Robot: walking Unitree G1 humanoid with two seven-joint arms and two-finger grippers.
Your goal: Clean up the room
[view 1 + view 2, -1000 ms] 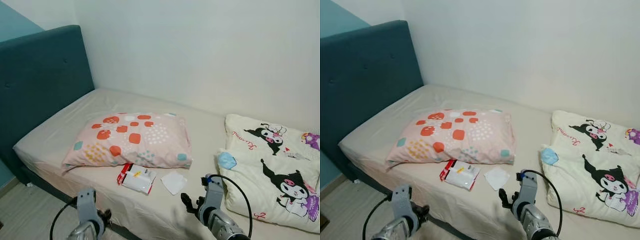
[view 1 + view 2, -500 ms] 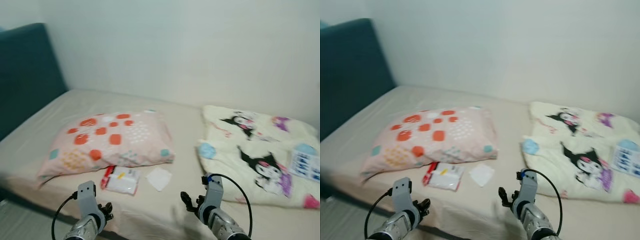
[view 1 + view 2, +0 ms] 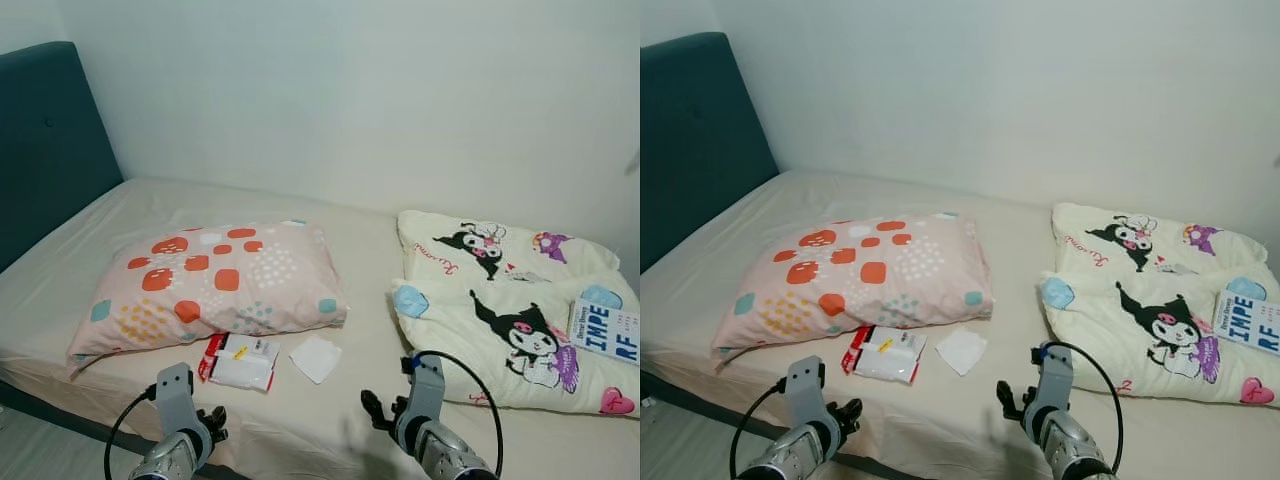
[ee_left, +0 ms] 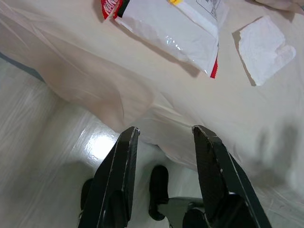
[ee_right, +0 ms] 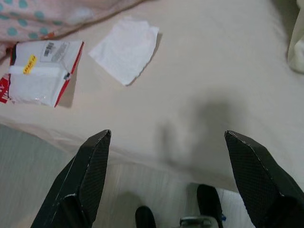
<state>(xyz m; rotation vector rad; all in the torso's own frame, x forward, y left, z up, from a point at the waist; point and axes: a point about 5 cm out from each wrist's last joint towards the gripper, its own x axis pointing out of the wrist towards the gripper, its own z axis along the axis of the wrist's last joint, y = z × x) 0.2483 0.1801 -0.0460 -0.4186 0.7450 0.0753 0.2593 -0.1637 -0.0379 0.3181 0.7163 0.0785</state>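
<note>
Small bedroom corner, bed pushed right up against the wall

Plain off-white painted wall [image 3: 380, 90] runs behind a low bed with a beige fitted sheet [image 3: 360, 260] that's a bit wrinkled along the near edge. A dark teal upholstered headboard [image 3: 45, 140] stands at the left end. Pale grey wood-look floor [image 4: 42, 156] shows below the mattress edge with a glossy glare spot on it. Light is soft and even, shadows are faint.
</note>
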